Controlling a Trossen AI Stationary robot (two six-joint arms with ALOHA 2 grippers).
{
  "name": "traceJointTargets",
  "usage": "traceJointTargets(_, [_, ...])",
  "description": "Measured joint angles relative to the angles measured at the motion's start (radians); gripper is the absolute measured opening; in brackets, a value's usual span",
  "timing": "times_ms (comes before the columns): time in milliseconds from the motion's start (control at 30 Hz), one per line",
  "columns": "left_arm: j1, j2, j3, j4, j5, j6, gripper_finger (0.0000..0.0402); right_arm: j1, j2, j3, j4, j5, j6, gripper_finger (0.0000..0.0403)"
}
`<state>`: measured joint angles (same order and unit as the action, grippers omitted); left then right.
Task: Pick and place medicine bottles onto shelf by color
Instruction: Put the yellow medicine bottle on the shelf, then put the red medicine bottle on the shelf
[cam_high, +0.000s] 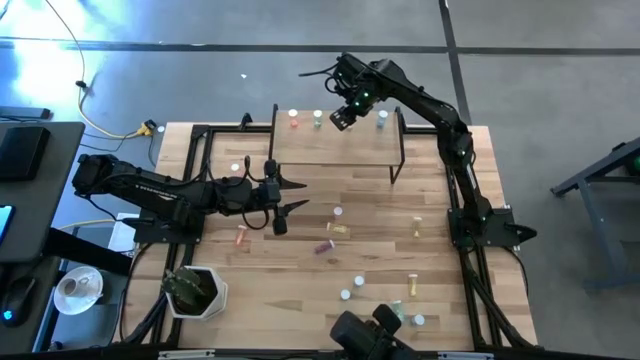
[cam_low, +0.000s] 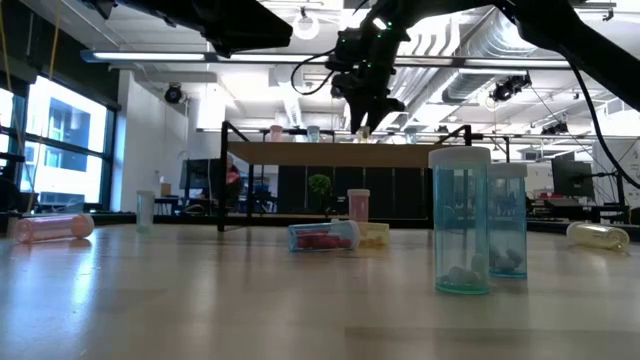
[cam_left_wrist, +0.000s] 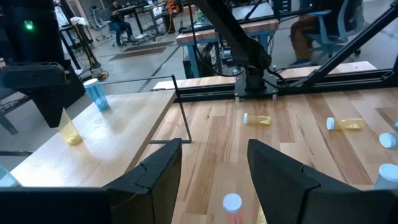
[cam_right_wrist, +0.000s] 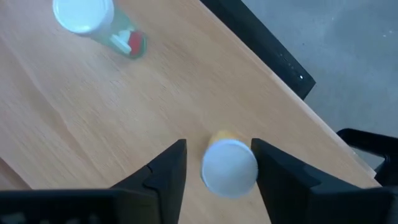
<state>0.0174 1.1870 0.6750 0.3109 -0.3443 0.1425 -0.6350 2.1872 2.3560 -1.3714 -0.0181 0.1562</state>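
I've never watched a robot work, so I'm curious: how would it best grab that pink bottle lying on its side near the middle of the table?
Probably from straight above, fingers closing across the round body of the pink bottle at mid-length, not the white cap end. It lies flat, so its long sides are exposed, and nearby bottles leave room either side. The left gripper hovers closest.

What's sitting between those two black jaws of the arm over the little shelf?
A yellow bottle with a white cap, standing on the shelf; the right wrist view shows small gaps either side.

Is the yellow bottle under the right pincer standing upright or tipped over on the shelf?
Upright. The yellow white-capped bottle shows its round cap face-on between the right pincer fingers, standing on the light-wood shelf; the fingers flank it with small gaps.
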Motion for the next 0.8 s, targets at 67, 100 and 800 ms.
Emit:
traceJointTargets(67, [0.000, 0.000, 0.000, 0.000, 0.000, 0.000, 0.0175, -0.001, 0.000, 0.000, 0.005, 0.000, 0.000, 0.0177])
traceJointTargets(100, [0.000, 0.000, 0.000, 0.000, 0.000, 0.000, 0.0175, -0.001, 0.000, 0.000, 0.009, 0.000, 0.000, 0.0177])
traceJointTargets(800, [0.000, 0.000, 0.000, -0.001, -0.001, 0.000, 0.0175, -0.035, -0.075, 0.000, 0.082, -0.019, -0.026, 0.0172])
